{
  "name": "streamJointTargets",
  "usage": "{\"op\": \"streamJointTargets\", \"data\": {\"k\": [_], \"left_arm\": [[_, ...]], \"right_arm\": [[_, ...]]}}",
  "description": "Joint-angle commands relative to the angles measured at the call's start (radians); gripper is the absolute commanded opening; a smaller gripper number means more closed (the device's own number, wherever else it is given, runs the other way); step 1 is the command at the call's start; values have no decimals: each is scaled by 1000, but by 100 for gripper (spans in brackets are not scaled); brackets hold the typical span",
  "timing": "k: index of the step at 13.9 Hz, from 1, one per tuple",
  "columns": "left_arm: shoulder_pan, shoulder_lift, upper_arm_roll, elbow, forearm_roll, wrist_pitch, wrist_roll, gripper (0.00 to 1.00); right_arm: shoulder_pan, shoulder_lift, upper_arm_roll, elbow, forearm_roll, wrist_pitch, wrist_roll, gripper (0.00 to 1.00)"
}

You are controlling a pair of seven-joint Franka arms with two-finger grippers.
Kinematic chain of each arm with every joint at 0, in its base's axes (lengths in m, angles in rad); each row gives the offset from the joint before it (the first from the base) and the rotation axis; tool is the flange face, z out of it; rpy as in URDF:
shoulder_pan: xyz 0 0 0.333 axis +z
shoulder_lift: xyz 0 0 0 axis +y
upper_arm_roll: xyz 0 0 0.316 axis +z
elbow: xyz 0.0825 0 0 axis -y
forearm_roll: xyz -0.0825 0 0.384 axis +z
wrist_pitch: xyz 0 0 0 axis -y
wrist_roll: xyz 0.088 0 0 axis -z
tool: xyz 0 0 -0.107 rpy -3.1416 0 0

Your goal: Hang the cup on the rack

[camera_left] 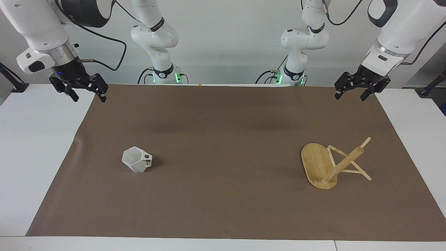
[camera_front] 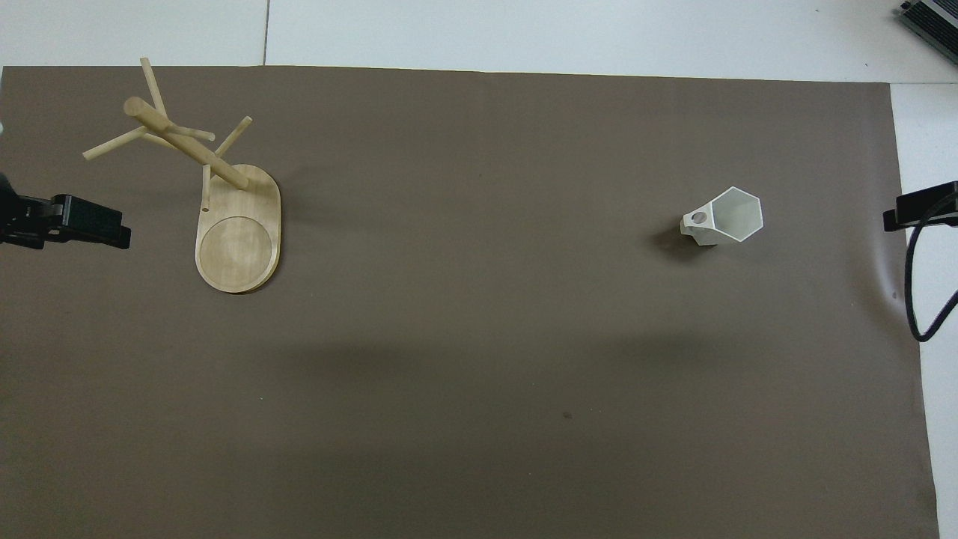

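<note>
The white faceted cup (camera_left: 136,163) stands upright on the brown mat toward the right arm's end, its tab handle pointing toward the left arm's end. It also shows in the overhead view (camera_front: 730,217). The bamboo rack (camera_left: 327,166) stands on its oval base toward the left arm's end, also in the overhead view (camera_front: 224,209). My right gripper (camera_left: 88,98) hangs open and empty over the mat's edge at the robots' end, well apart from the cup. My left gripper (camera_left: 350,96) hangs open and empty over the mat's corner at the robots' end, apart from the rack.
A brown mat (camera_left: 223,195) covers most of the white table (camera_left: 31,157). In the overhead view the left gripper (camera_front: 82,224) and the right gripper (camera_front: 919,206) only peek in at the side edges. A black cable (camera_front: 917,299) hangs by the right gripper.
</note>
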Motion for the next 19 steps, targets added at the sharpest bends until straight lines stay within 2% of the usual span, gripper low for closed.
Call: {"op": "streamJointTargets", "data": {"k": [1,4,8,16,19], "left_arm": [[10,-23,-3,-24,-1,-6,15,100],[10,-23,-4,-24,-1,-4,15,100],[10,-23,-3,-24,-1,-6,15,100],[10,-23,-3,-24,-1,-6,15,100],[10,-23,-3,-24,-1,-6,15,100]], "right_arm": [[0,-44,6,-83,-1,40,11,100],[0,-73,6,-218,-1,217,12,100],[9,-36,8,-330,-1,409,12,100],[20,178,16,-352,-1,718,-1,100],[20,195,31,-389,-1,778,6,100]]}}
